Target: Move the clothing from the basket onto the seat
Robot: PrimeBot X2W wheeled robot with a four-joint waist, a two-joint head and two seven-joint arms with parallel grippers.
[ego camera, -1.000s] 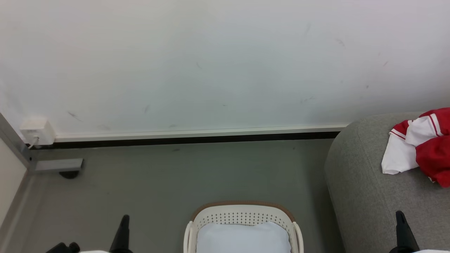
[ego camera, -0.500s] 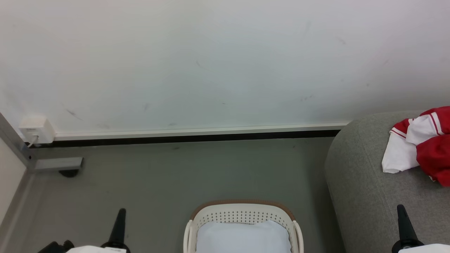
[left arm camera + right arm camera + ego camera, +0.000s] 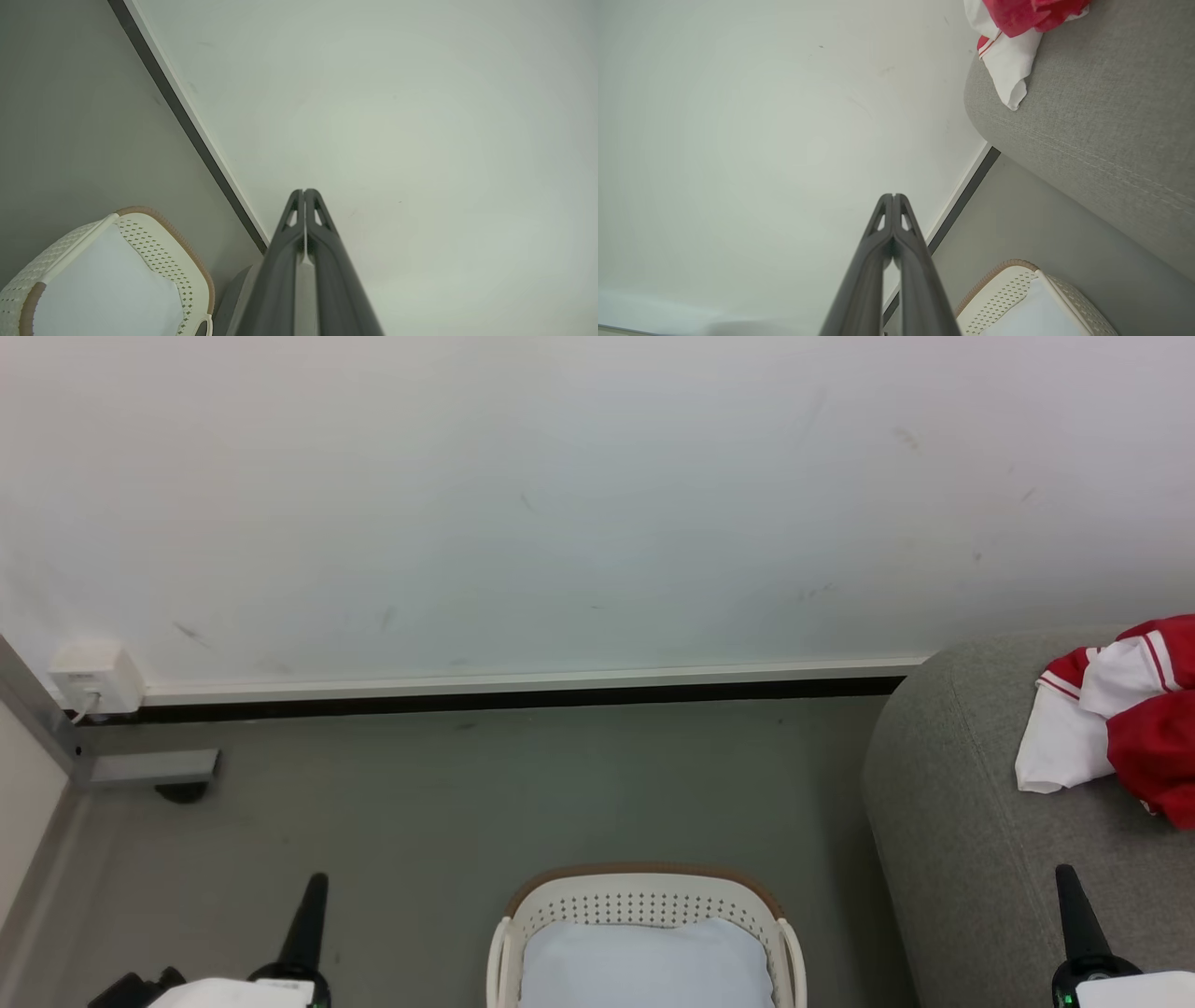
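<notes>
At the far left of the head view a small white plastic wall box (image 3: pixel 96 677) sits where the pale scuffed wall (image 3: pixel 560 504) meets the grey floor (image 3: pixel 448 793); a white skirting strip with a dark gap beneath it (image 3: pixel 523 689) runs rightward from it along the foot of the wall. At the lower left the left gripper (image 3: pixel 315 894) points up over bare floor, touching nothing; its wrist view shows the two long dark fingers pressed together along their length, with nothing between them. In the bottom middle stands the oval cream-white perforated plastic basket with a brown rim (image 3: pixel 644 902), cut off by the lower edge; a plain pale bluish-white flat pad (image 3: pixel 644 966) lies inside it, and no red fabric is seen in the part that shows. Just right of the basket rises the large grey upholstered sofa with a rounded end (image 3: pixel 962 859); the crumpled red garment with white panels and red-striped white cuffs (image 3: pixel 1116 723) lies on the sofa's top, near the wall and well apart from the basket, partly cut by the right edge. At the lower right the right gripper (image 3: pixel 1067 889) points up in front of the sofa; its jaws are likewise closed tight on nothing, clear of the garment.
</notes>
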